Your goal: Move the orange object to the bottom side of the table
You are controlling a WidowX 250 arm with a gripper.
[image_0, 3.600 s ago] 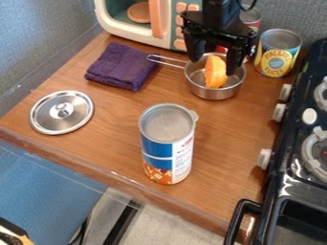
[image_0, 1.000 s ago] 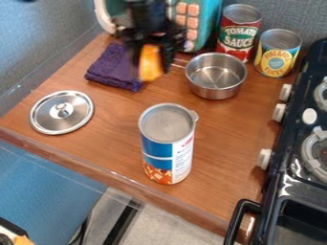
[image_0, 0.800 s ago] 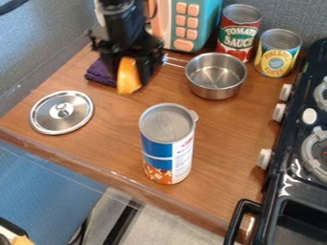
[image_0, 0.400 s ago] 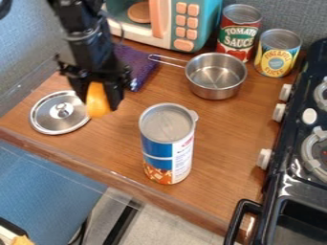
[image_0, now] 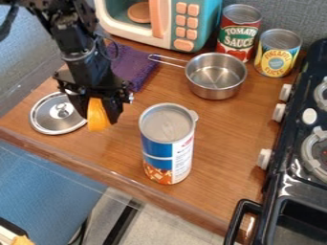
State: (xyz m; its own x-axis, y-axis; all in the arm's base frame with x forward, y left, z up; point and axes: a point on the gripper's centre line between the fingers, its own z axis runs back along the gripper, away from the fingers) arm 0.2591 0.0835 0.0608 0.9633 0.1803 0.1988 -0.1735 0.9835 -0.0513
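You have the orange object (image_0: 98,115) between the jaws of your gripper (image_0: 98,111), which stand apart only by its width and grip its sides. It sits between the lid (image_0: 46,119) and the tall can (image_0: 167,143), toward the table's (image_0: 96,155) left front edge. Beyond lie the purple cloth (image_0: 135,66), the pot (image_0: 216,83) and, at right, the stove (image_0: 294,167).

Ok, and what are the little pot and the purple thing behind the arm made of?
The pot looks like polished steel, given its bright reflections. The purple thing seems a soft, matte cloth, perhaps terry, from its nubbly surface.
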